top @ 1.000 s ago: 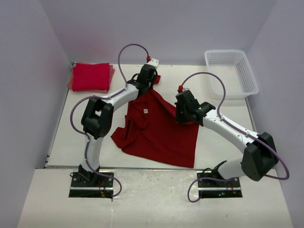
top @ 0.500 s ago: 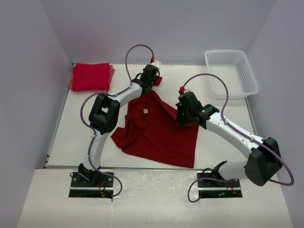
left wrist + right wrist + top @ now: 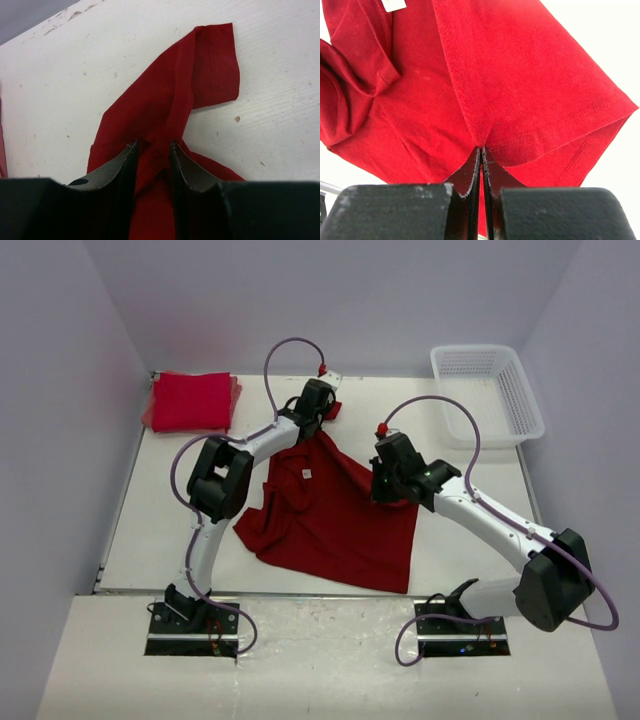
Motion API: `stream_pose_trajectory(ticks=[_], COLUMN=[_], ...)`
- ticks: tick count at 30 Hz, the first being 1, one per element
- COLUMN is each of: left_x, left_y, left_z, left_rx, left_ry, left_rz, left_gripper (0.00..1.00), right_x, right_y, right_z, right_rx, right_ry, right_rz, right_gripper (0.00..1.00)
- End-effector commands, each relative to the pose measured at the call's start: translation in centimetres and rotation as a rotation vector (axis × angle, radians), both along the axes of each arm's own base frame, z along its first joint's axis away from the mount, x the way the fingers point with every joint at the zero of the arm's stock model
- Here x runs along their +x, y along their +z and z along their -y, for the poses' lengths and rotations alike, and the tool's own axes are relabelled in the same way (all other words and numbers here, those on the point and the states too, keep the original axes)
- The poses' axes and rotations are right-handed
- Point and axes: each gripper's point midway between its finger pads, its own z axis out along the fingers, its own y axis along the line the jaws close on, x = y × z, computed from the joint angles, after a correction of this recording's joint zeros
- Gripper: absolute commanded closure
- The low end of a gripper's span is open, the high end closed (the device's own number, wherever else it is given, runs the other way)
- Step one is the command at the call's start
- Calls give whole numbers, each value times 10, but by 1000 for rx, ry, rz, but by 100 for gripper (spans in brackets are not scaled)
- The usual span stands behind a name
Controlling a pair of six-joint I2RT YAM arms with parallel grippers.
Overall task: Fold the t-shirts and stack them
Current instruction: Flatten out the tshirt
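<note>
A dark crimson t-shirt [image 3: 330,510] lies spread and rumpled on the white table between my arms. My left gripper [image 3: 319,406] is at its far corner. In the left wrist view [image 3: 154,147] the jaws stand a little apart, open over a bunch of the cloth [image 3: 165,115], with a sleeve [image 3: 212,65] lying flat on the table beyond. My right gripper [image 3: 384,486] is at the shirt's right edge. In the right wrist view [image 3: 481,150] it is pinched shut on a fold of the cloth [image 3: 520,90] near the hem. A folded bright red t-shirt stack [image 3: 192,402] sits at the far left corner.
A white plastic lattice basket [image 3: 487,351] stands at the far right corner. The table [image 3: 160,510] is walled by pale panels on the left, back and right. Its near edge runs just in front of the arm bases.
My left arm has moved a little lower over the shirt's far corner. My right gripper has stayed nearly still with its hold on the cloth.
</note>
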Motion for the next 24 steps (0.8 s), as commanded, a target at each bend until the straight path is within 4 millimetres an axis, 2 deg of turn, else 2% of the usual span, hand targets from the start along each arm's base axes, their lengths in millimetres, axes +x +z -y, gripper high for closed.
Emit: stream_pose_trajectory(ticks=[1,7,13,17,22,24], left_x=[6,6,-1,-1,-1,-1], left_y=[13,3,4,-15,-28,-26], left_z=[5,6,12,16,12,10], left_rx=[-57,-52,-77,-62,-31,-30], left_ry=[-7,-11,-43,-49,-30,-25], left_rz=[33,16,16,-18,-39,-34], left_gripper=[67,67,67,68,69,70], right_x=[-2,-3,-2,-2,-2,-3], right_y=[2,-1,-6,-4,-2,-3], right_z=[-4,-4,-5,-7,-6,-6], right_rx=[21,19,10,14,12,9], right_ry=[6,8,8,10,9,12], right_rz=[9,3,-2,0,4,2], right_gripper=[100,100,100,100,100,100])
